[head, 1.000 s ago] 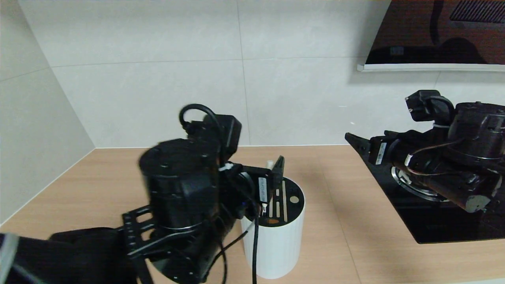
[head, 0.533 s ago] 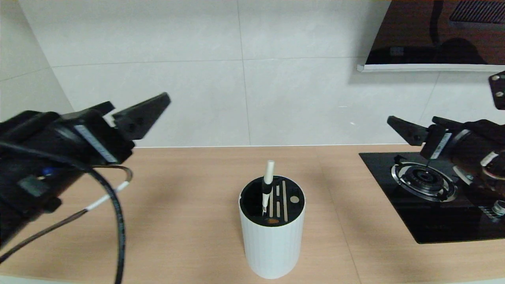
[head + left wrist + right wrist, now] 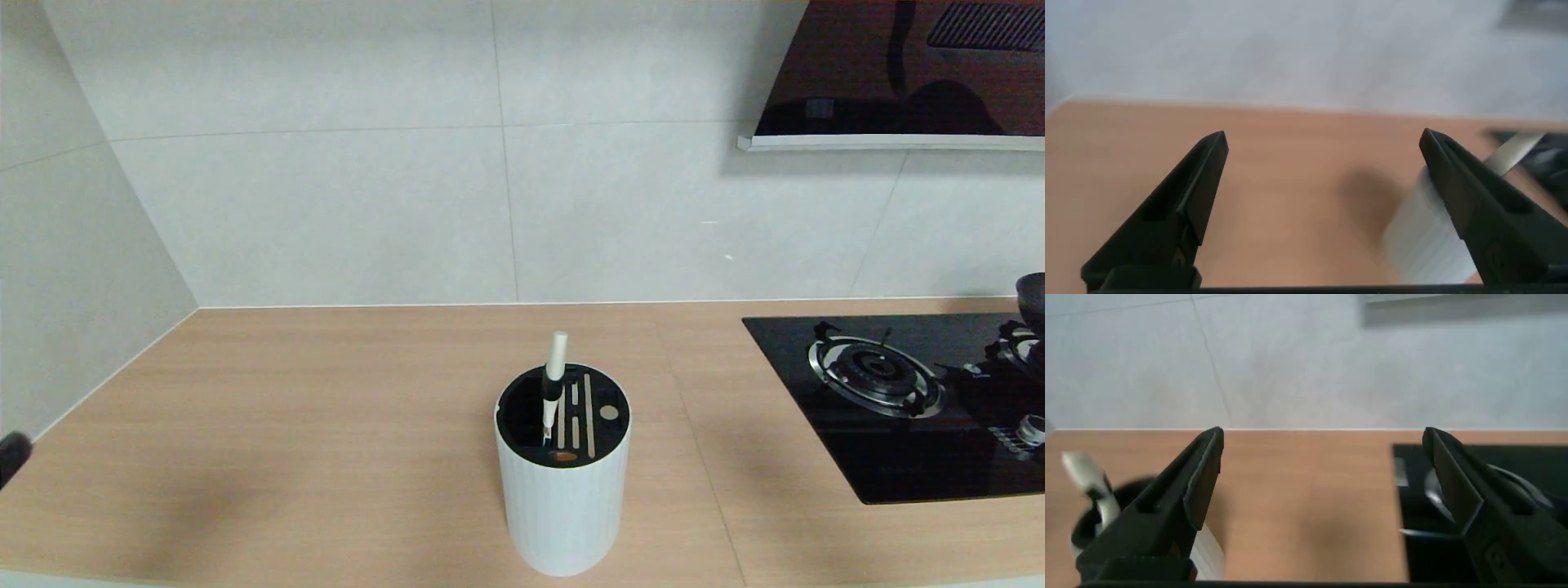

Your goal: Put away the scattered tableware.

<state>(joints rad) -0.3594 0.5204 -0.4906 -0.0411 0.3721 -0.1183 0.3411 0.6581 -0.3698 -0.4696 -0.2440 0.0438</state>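
Observation:
A white ribbed cylindrical holder (image 3: 563, 490) with a black slotted top stands near the front of the wooden counter (image 3: 343, 392). One utensil with a cream handle (image 3: 556, 359) stands upright in its round opening. In the left wrist view my left gripper (image 3: 1323, 163) is open and empty above the counter, with the holder (image 3: 1425, 233) blurred beyond it. In the right wrist view my right gripper (image 3: 1323, 457) is open and empty, with the holder (image 3: 1204, 547) and the cream handle (image 3: 1082, 469) off to one side.
A black gas stove (image 3: 898, 400) with burners lies on the counter's right side, also seen as the stove (image 3: 1486, 506) in the right wrist view. A range hood (image 3: 898, 73) hangs above it. Tiled walls close the back and left.
Both arms have pulled back, the right one out of the head view and the left one all but its tip. The left gripper let go of the cream-handled utensil, which now stands in the holder.

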